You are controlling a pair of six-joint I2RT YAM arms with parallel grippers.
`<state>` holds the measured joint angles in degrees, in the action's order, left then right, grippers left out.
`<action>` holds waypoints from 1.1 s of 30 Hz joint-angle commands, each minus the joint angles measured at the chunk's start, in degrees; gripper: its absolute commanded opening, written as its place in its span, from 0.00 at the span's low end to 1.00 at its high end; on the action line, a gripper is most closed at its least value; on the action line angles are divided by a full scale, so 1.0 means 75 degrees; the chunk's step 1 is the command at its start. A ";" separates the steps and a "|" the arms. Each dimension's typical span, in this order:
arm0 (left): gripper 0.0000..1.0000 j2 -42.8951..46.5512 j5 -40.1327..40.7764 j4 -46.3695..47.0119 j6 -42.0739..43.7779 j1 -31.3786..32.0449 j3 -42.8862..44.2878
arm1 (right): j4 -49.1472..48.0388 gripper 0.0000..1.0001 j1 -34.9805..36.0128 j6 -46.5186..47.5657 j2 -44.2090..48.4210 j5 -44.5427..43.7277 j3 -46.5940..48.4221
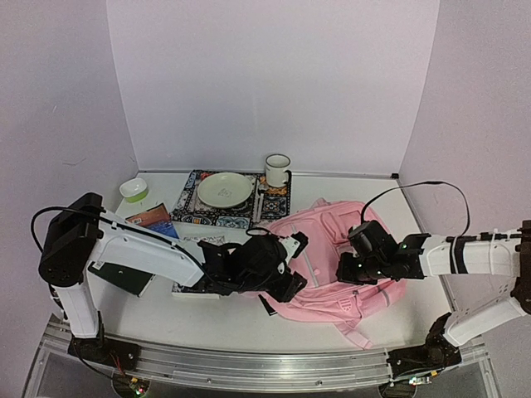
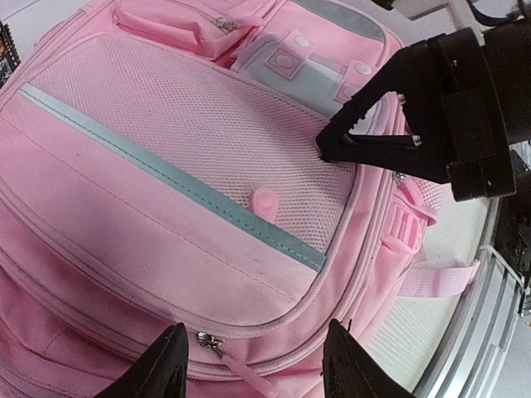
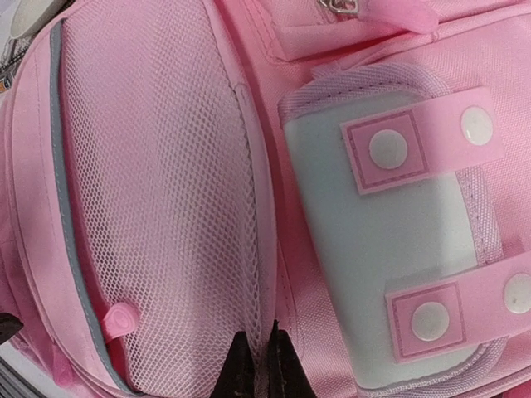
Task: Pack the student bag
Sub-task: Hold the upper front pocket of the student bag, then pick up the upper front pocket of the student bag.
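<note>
Observation, near edge first: the left gripper (image 2: 259,369) hangs low over the near side of the student bag (image 1: 332,249), fingers spread, nothing between them. A zip pull (image 2: 217,344) lies just below and between the two fingertips, untouched.

The right gripper (image 3: 262,365) is pressed together on the bag's face, tips on the raised seam beside the mesh pocket (image 2: 207,124). The seam runs into the tips and it appears to nip the piping, but I cannot confirm that cloth is caught.

The bag lies flat, face up, in the middle-right of the table (image 1: 216,319), between the two arms. Every zip I can see is closed.

Judgement: the step in hand is opening the bag; packing proper has not begun. The next move calls for the left fingers to come down squarely on that small pull and close, while the right holds the fabric taut. The soft cloth may bunch or lift, so I would draw along the zip line.

Surface: pale and smooth. Books (image 1: 153,220) lie left of the bag, partly under the left arm.

Further back: a patterned placemat (image 1: 191,217) carrying a plate (image 1: 224,190), with a mug (image 1: 277,170) at its right end and a green bowl (image 1: 133,190) off its left end.

Room: plain lilac-white walls (image 1: 274,83) enclose the back and both sides.
</note>
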<state>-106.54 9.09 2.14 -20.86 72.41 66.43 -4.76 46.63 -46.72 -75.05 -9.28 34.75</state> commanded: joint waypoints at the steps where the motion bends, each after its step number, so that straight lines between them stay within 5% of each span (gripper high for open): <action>1: 0.53 -0.0034 0.0715 -0.0763 -0.0385 0.0168 0.0337 | 0.0068 0.00 0.0044 0.0122 0.0044 0.0049 0.0303; 33: 0.16 -0.0733 0.1235 -0.2093 -0.1066 0.0498 0.0884 | 0.0096 0.00 0.0044 0.0199 0.0018 -0.0123 0.0333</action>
<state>-110.94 15.96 -10.48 -27.59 76.14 71.48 -4.49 46.63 -46.54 -75.72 -9.23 35.77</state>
